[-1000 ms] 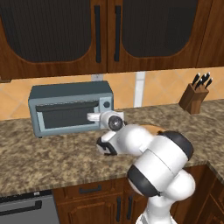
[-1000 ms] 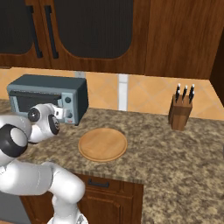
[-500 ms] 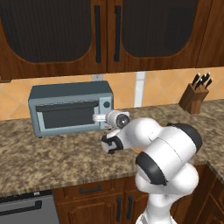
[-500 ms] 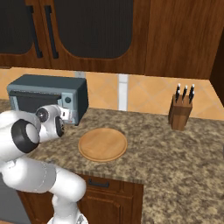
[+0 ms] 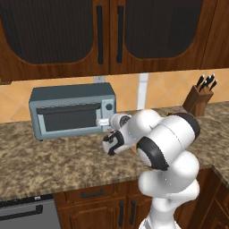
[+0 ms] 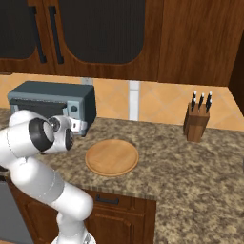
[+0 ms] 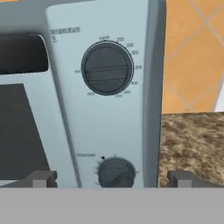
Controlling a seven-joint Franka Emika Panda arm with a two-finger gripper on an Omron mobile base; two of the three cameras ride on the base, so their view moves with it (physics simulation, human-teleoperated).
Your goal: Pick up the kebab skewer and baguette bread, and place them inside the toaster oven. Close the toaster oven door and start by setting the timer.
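Open gripper (image 7: 111, 178) — toaster oven (image 7: 109, 109) panel edge

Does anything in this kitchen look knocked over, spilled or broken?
Nothing stands out. The toaster oven sits square with its door shut, the knife block stands upright, and the round wooden board lies flat.
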